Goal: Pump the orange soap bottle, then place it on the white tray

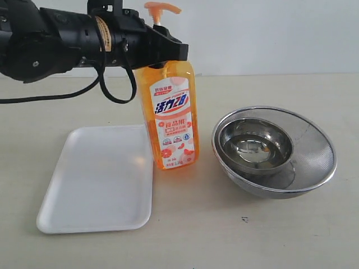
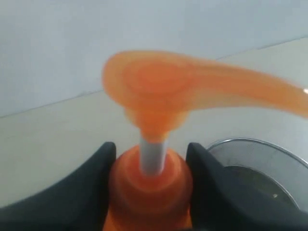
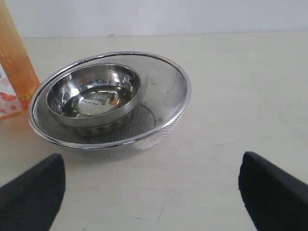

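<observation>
The orange soap bottle [image 1: 170, 123] hangs tilted just off the table, just right of the white tray [image 1: 95, 179], its base touching the tray's rim or very near it. My left gripper [image 1: 165, 53] is shut on the bottle's neck below the orange pump head [image 1: 161, 8]. In the left wrist view the black fingers [image 2: 96, 183] press both sides of the orange collar [image 2: 150, 187], and the pump head [image 2: 163, 91] sits raised on its white stem [image 2: 153, 156]. My right gripper [image 3: 151, 192] is open over bare table; the bottle's edge [image 3: 12, 62] shows beside it.
Nested round steel bowls [image 1: 274, 151] sit right of the bottle, close beside it; the same bowls [image 3: 108, 98] lie just ahead of the right gripper. A black cable [image 1: 112, 89] hangs from the left arm left of the bottle.
</observation>
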Tool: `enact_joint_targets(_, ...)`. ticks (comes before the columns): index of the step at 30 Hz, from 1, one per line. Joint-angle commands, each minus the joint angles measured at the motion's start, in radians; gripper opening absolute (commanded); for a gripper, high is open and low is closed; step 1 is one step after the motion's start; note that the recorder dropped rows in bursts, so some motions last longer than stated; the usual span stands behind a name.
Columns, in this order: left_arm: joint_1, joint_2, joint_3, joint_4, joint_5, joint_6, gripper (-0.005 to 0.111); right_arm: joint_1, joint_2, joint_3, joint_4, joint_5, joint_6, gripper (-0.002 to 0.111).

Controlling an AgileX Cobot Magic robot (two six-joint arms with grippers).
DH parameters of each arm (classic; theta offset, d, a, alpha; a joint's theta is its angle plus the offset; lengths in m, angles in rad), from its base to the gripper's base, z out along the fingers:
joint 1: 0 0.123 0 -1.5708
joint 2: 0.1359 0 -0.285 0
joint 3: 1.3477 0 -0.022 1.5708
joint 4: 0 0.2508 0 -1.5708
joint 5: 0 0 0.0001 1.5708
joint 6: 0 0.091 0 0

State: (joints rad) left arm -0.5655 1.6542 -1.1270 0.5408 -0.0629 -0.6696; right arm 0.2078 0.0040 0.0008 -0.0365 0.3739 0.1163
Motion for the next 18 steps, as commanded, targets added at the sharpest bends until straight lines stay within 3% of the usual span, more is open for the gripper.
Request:
enact_joint_targets(1,-0.005,-0.031,0.011,-0.030,-0.121,-0.019,0.005,-0.007,-0.004,-0.001,0.000,-0.005,-0.002,0.088)
enact_joint_targets(18,-0.005,-0.031,0.084,-0.028,-0.215,0.008,0.005,-0.007,-0.004,-0.001,0.000,-0.009,-0.002,0.088)
